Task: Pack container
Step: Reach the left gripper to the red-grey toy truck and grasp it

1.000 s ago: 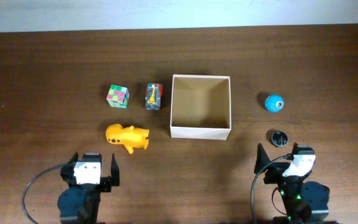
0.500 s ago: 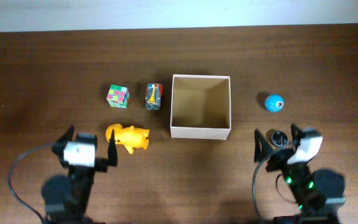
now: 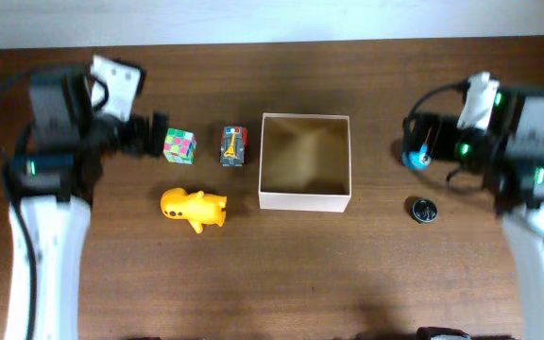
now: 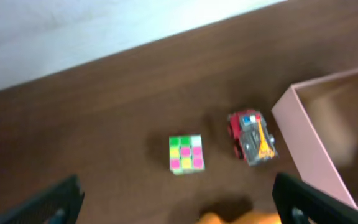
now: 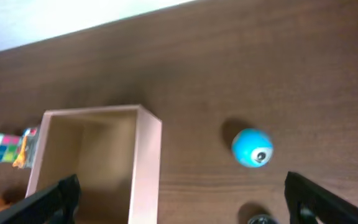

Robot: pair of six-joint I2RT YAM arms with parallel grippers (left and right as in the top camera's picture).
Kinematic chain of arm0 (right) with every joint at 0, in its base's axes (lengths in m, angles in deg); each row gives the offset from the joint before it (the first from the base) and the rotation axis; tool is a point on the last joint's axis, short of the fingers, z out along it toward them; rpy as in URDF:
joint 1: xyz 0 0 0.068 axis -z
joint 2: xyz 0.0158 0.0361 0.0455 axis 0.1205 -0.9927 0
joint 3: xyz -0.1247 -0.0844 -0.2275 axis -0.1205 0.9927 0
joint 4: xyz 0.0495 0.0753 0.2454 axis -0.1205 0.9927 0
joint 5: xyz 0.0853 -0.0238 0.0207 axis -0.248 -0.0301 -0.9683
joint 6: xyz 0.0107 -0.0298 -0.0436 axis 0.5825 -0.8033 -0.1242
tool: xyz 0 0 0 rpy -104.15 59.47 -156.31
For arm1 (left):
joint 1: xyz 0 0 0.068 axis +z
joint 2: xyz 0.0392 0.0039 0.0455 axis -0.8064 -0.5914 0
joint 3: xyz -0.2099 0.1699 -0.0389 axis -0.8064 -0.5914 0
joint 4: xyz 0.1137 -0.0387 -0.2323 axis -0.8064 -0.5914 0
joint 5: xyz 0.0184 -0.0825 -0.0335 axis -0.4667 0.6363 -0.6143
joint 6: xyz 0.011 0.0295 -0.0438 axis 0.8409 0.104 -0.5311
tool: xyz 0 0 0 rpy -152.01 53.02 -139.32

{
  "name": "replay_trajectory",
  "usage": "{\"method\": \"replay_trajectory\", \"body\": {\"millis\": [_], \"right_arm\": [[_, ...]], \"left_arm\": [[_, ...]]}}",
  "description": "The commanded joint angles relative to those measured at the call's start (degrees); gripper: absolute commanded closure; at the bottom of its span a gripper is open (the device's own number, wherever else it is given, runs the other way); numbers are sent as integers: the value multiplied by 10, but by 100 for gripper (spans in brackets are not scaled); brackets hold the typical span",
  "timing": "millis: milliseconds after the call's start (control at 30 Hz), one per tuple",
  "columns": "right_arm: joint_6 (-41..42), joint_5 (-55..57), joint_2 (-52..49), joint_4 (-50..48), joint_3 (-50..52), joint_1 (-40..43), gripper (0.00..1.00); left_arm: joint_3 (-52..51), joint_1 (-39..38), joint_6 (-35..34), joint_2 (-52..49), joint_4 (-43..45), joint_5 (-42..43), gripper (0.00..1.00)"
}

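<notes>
The square, shallow, white-walled container (image 3: 305,201) with a tan cardboard inside sits mid-table, open side up. Just to its left stands a small red toy truck (image 3: 234,146), and beyond that a multicoloured puzzle cube (image 3: 179,145). A yellow plastic animal toy (image 3: 194,209) lies nearer the front edge. Right of the container, apart from it, are a blue ball (image 3: 416,157) and a small black round object (image 3: 424,210), perhaps a cap. The left gripper (image 3: 149,135) hovers beside the cube, its 2 fingers spread wide. The right gripper (image 3: 414,142) hangs by the ball, equally wide, holding nothing.
</notes>
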Motion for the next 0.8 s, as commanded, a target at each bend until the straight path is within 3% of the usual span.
{"method": "replay_trajectory", "body": {"millis": [0, 267, 400, 667, 767], "right_arm": [[-3, -60, -68, 44, -69, 23, 1], [-3, -52, -141, 75, -75, 27, 1], [5, -31, -168, 93, -75, 27, 1], [12, -29, -187, 98, -75, 27, 1], [12, -29, -187, 102, -75, 27, 1]], "left_arm": [[69, 1, 17, -56, -28, 26, 1], [73, 1, -24, -75, -22, 98, 1], [72, 1, -95, -89, -12, 95, 1], [72, -53, -105, -178, 36, 93, 1], [72, -90, -143, -220, 61, 42, 1]]}}
